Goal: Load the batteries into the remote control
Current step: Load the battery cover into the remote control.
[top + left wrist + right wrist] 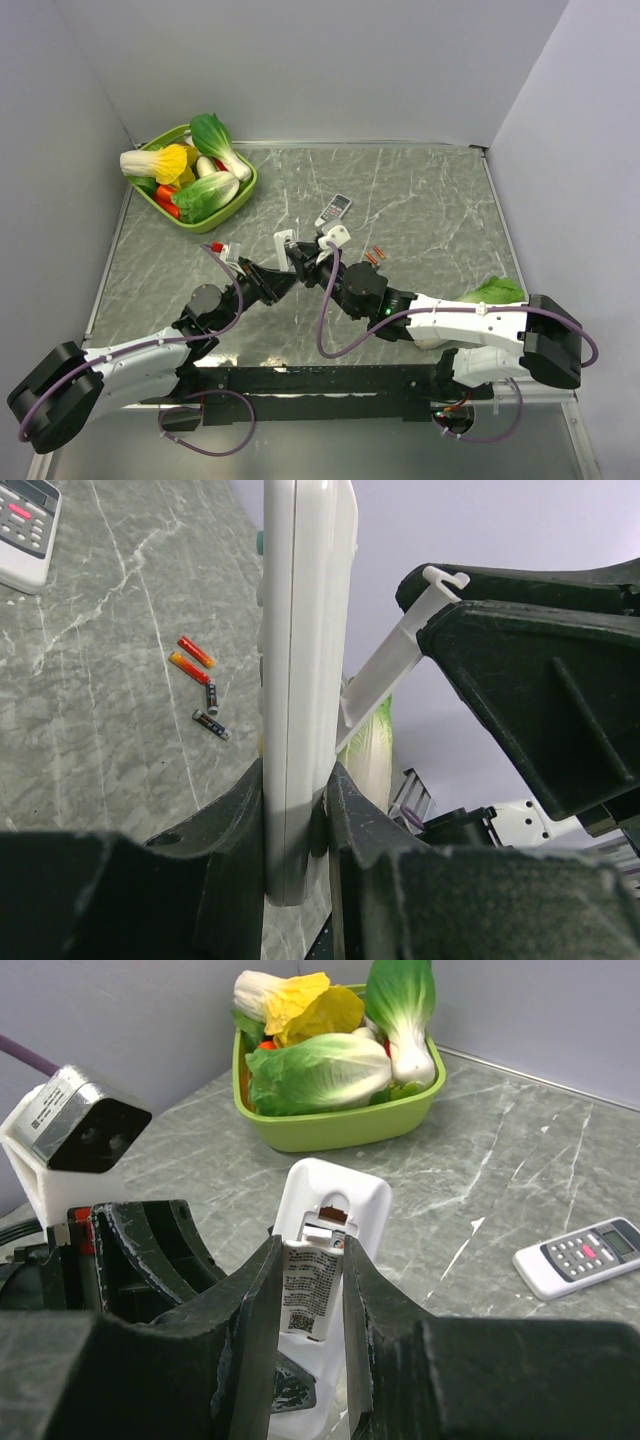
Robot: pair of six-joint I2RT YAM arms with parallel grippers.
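A white remote control (305,680) stands on edge, pinched between the fingers of my left gripper (297,820). Seen from the right wrist, its back (340,1195) faces me with the battery bay uncovered at the top. My right gripper (310,1270) is shut on the labelled white battery cover (312,1285), held against that back; from the left wrist the cover (385,670) slants off the remote's side. Several batteries, orange-red (197,652) and dark (211,725), lie loose on the marble table (420,200), right of the grippers. Both grippers meet mid-table around the remote (287,245).
A second, smaller remote (333,208) with grey buttons lies face up just beyond the grippers (580,1255). A green basket (247,188) of toy vegetables sits at the back left. One loose green leafy vegetable (492,290) lies by the right arm. Walls close in the table.
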